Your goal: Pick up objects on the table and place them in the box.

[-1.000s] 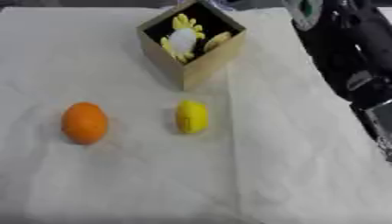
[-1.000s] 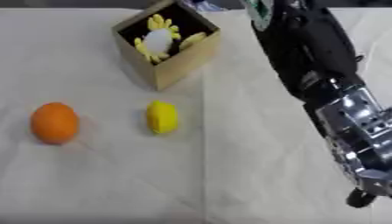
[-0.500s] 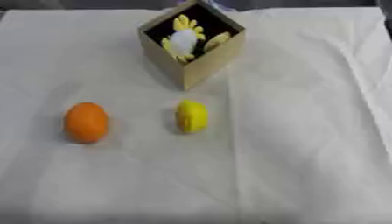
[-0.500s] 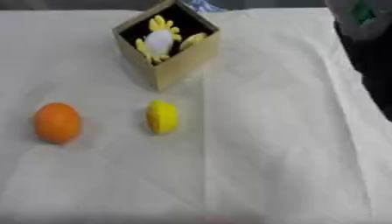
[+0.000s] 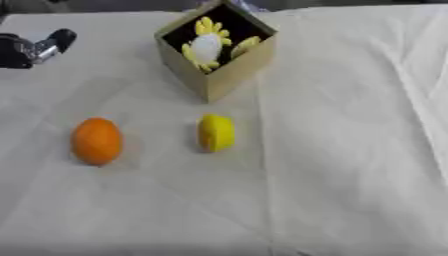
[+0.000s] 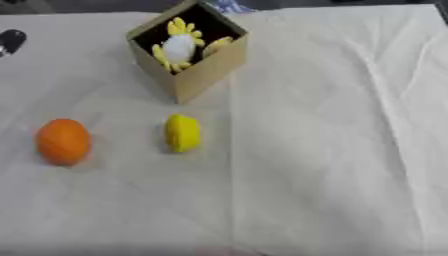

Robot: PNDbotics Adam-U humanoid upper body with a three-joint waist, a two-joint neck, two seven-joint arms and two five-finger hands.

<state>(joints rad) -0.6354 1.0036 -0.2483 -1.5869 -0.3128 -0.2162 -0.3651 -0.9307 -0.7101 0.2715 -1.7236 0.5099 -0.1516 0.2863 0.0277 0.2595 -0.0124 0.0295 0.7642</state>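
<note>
An orange [image 5: 96, 141] lies on the white cloth at the left. To its right, a small yellow fruit [image 5: 216, 132] lies just in front of the box. The cardboard box [image 5: 238, 70] stands open at the top centre, one corner toward me. Inside it are a white object [image 5: 206, 47] and yellow banana-like pieces. My left hand [image 5: 31, 47], black with silver parts, shows at the upper left edge, well apart from the orange and the box, with nothing seen in it. My right hand is out of view.
A creased white cloth [image 5: 350, 150] covers the whole table. Its far edge runs just behind the box, with dark floor beyond. A bluish scrap [image 6: 229, 6] peeks out behind the box.
My right arm, which stood over the right side of the table, has pulled away out of view. My left hand has come in at the upper left edge. The fruits and box have not moved.
</note>
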